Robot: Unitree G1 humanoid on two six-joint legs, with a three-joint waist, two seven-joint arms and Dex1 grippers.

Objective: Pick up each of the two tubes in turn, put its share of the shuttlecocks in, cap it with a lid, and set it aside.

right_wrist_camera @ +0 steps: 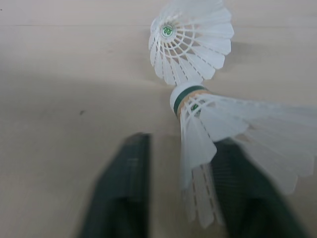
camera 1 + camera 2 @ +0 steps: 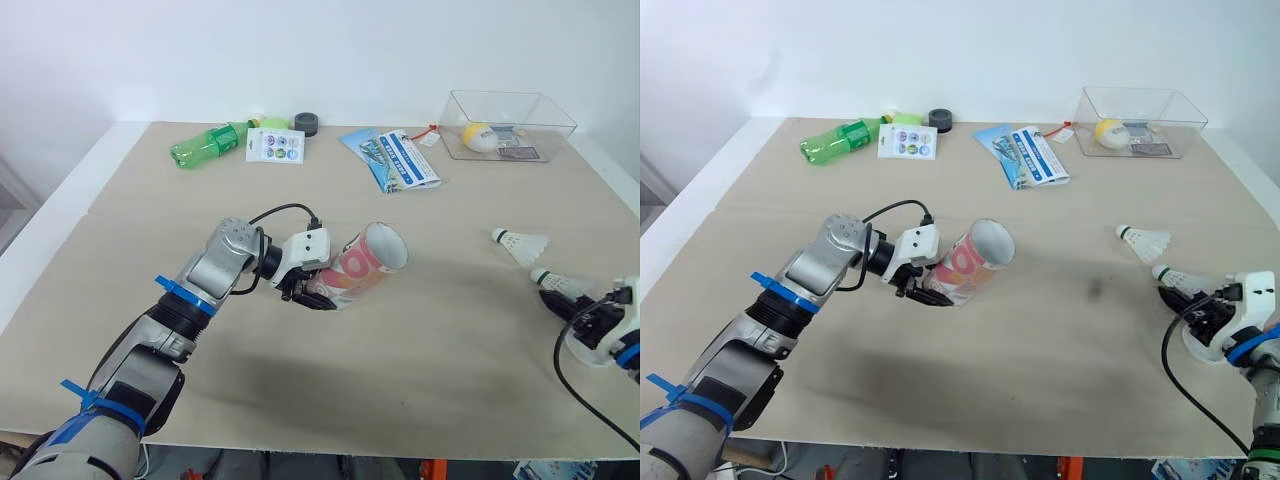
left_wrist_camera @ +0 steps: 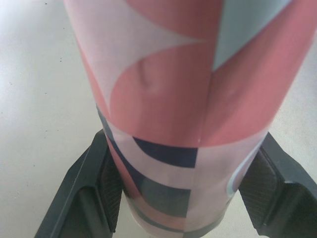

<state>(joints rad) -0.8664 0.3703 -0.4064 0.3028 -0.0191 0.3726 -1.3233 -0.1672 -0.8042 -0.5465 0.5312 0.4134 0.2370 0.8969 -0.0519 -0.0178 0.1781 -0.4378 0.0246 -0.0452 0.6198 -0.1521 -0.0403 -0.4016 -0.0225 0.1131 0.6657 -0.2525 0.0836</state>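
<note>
1. tube (image 2: pixel 365 262): tilted, open mouth raised, over mid table (image 2: pixel 300 400); its lower end is clenched in the left gripper (image 2: pixel 318 290).
2. right gripper (image 1: pixel 183 168): fingers spread, near the table's right edge, straddling a shuttlecock (image 1: pixel 233 134) skirt.
3. second shuttlecock (image 1: pixel 190 39): lies just beside the first.

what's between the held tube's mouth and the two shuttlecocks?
Nothing: bare table between the tube in the left gripper and the shuttlecocks, save a faint dark smudge on the surface. Both eye views show it.

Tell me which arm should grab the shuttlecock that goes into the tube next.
Right. The right gripper is open astride the nearer shuttlecock; the left gripper is busy, shut on the tube.
</note>
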